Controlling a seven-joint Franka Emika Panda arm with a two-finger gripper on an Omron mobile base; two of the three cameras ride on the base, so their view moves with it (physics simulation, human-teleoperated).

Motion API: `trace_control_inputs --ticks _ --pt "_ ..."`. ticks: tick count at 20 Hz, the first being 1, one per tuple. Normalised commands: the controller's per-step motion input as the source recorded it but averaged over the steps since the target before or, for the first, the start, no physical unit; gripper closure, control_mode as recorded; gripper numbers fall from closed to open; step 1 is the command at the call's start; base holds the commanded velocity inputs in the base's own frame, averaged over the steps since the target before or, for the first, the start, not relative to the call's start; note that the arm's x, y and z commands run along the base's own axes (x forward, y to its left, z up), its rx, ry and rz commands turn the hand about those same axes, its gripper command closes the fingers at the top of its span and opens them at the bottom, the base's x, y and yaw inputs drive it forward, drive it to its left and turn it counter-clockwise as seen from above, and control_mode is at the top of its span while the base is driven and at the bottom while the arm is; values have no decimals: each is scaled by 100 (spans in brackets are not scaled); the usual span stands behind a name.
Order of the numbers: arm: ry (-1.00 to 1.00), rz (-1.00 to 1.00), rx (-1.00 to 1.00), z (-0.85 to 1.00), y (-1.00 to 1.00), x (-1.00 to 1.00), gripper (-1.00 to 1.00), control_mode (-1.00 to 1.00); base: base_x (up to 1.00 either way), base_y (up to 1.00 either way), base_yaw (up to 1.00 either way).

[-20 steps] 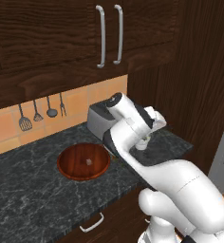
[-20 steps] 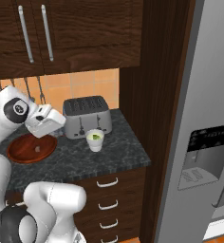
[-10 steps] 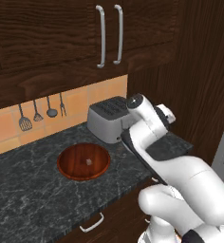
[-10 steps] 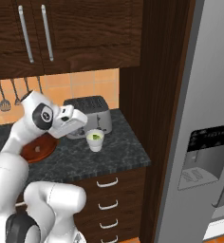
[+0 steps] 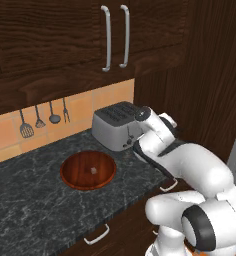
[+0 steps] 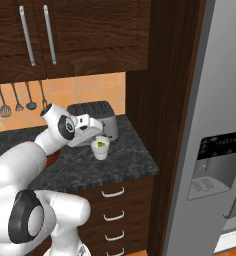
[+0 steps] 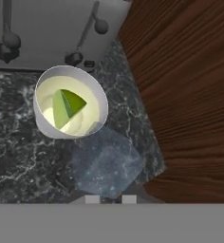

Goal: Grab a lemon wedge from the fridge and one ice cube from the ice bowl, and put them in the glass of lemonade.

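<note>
Swinging rightward across the last second, the white arm has carried its hand from above the wide reddish-brown wooden ice bowl (image 5: pixel 88 170) past the grey steel toaster (image 5: pixel 116 125) to the small whitish translucent glass of lemonade (image 6: pixel 100 148). From the right base camera the fingers (image 6: pixel 99 136) now hang just above the glass's rim, in front of the toaster. Bowl, toaster and glass have not shifted on the dark speckled stone tabletop (image 5: pixel 35 200).

Seen from the hand camera, a pale blue translucent ice cube (image 7: pixel 107 162) sits right at the fingers, its upper corner overlapping the rim of the glass (image 7: pixel 98 97). The fingers look clamped on the cube, though the tips themselves are mostly hidden behind it. Inside the glass, a tiny yellow-green lemon wedge (image 7: pixel 66 107) rests in the pale liquid.

In the left base camera the bowl shows one small pale piece (image 5: pixel 93 170) near its middle. The glass stands near the right end of the tabletop, beside a dark wood panel (image 7: pixel 190 85). Beyond that panel is the tall grey steel fridge (image 6: pixel 220 125), its black dispenser panel (image 6: pixel 218 167) facing out, a door open.
</note>
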Motion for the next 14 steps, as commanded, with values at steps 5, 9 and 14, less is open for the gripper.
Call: trace_control_inputs --ticks 5,9,14 --pt "8 1 -4 -25 0 33 100 -100 0 0 0" --pt "11 0 -4 -25 1 25 100 -100 0 0 0" --pt "9 0 -4 -22 0 20 100 -100 0 0 0"
